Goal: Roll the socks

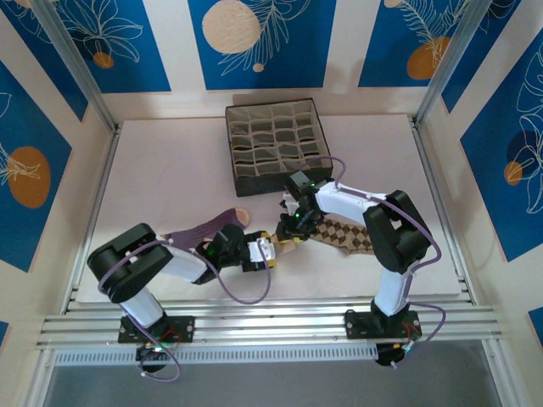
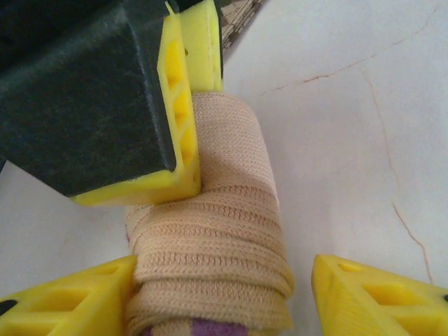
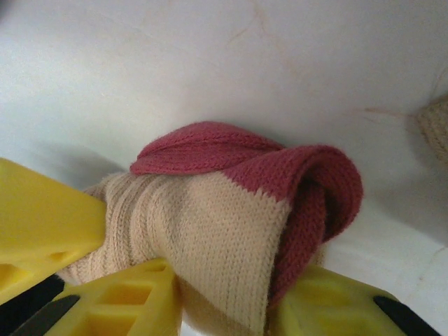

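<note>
The rolled beige sock (image 2: 224, 210) is pinched by the right hand (image 3: 210, 269) on the counter (image 1: 170, 161). It lies between the fingers of the left hand (image 2: 224, 269), which are held apart, one of them clear of it.

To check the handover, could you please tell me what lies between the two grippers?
The rolled beige sock spans it: the left wrist view shows it running from the left gripper to the right gripper, which pinches its far end.

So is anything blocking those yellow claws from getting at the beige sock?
Nothing visible. The right gripper pinches the beige sock with maroon toe, and the left gripper stands open astride its rolled part.
</note>
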Available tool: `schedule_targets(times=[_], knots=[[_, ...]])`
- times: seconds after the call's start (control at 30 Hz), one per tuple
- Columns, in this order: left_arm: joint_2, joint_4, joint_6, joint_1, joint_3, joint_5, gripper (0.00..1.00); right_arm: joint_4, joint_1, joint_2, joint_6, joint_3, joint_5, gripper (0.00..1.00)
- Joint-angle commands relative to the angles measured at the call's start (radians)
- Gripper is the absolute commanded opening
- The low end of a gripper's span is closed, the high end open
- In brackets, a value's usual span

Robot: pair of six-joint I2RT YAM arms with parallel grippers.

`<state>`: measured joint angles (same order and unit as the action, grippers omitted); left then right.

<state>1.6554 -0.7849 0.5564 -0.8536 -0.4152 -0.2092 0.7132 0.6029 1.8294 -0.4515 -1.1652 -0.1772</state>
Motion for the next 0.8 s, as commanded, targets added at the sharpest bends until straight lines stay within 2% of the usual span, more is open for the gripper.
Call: schedule_targets(times=[0.0,0.07,0.1,0.17,0.2,0.33,0.53,0.6,0.77], knots=[[0.049,-0.053,-0.013,-0.015,-0.019,-0.01,0.58,0.094,0.018,0.064,-0.009,0.042,0.042,0.34],[0.063,-0.033,-0.015,-0.016,-0.029,-0.013,0.45,0.068,0.018,0.046,-0.004,0.056,0.004,0.41],[0.064,-0.009,-0.016,-0.014,-0.036,-0.018,0.35,0.054,0.015,0.033,-0.003,0.064,-0.012,0.45],[0.06,0.059,-0.029,-0.004,-0.054,-0.051,0.04,0.013,0.016,-0.015,0.011,0.083,-0.038,0.53],[0.054,0.083,-0.039,0.005,-0.059,-0.071,0.0,0.0,0.015,-0.04,0.018,0.091,-0.04,0.55],[0.03,0.149,-0.095,0.053,-0.058,-0.18,0.0,-0.061,0.004,-0.182,0.091,0.125,-0.013,0.64],[0.008,0.352,-0.155,0.125,-0.124,-0.372,0.0,-0.133,-0.031,-0.407,0.237,0.191,0.051,0.67],[0.012,0.416,-0.174,0.138,-0.154,-0.424,0.0,-0.167,-0.025,-0.476,0.319,0.22,0.083,0.68],[0.069,0.496,-0.241,0.182,-0.223,-0.582,0.0,-0.311,0.026,-0.603,0.602,0.351,0.264,0.67]])
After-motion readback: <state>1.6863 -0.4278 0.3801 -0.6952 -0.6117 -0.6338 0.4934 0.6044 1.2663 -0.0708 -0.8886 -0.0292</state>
